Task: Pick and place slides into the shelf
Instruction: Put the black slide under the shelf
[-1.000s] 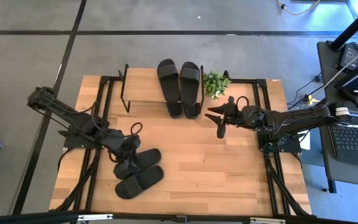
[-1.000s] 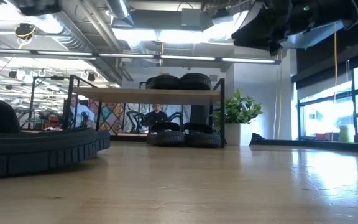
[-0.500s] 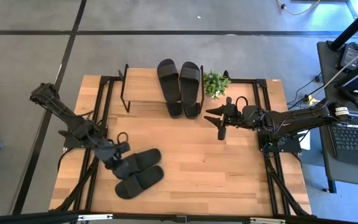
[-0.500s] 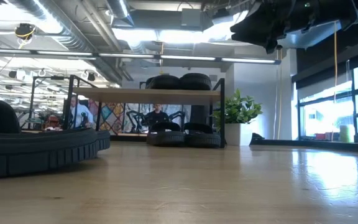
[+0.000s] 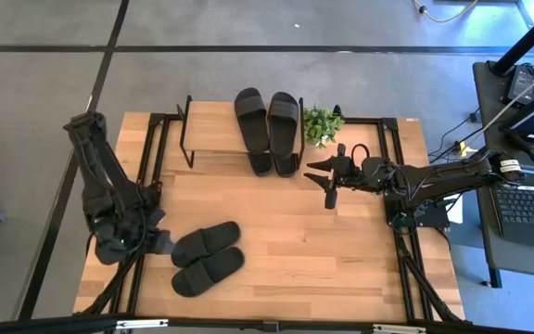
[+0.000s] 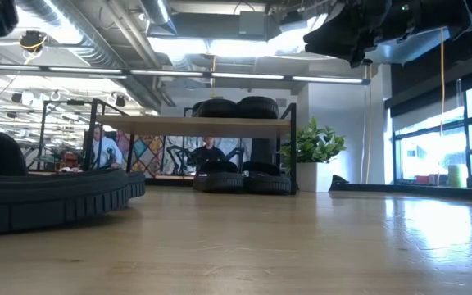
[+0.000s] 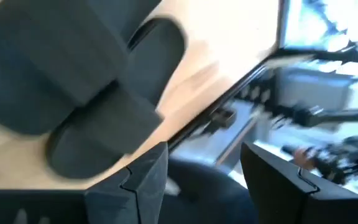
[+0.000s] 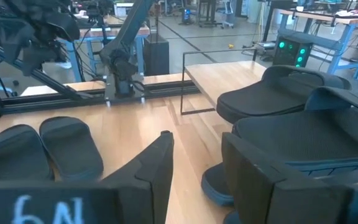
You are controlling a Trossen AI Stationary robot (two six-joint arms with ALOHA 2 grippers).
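Note:
Two black slides [image 5: 207, 243] [image 5: 209, 271] lie side by side, soles down, on the near left of the table. They also show in the left wrist view [image 7: 73, 81]. My left gripper [image 5: 162, 243] hovers open just left of them, with nothing between its fingers [image 7: 145, 180]. The shelf [image 5: 213, 130] stands at the far edge. Two slides [image 5: 250, 113] [image 5: 284, 113] lie on its top plank and two more [image 5: 260, 163] [image 5: 286, 165] stick out from the lower tier. My right gripper [image 5: 328, 178] hangs open and empty to the right of the shelf.
A small potted plant [image 5: 323, 123] stands right of the shelf, close to my right gripper. Bare wood fills the table's middle and near right [image 5: 341, 260]. The shelf top's left half [image 5: 209, 125] is bare. A desk with a laptop [image 5: 531, 209] stands beyond the right edge.
My left gripper has drawn back from the left ends of the two near slides toward the table's left edge, rolling about its own axis and sinking a little as the arm swung round. The slides lie where they were.

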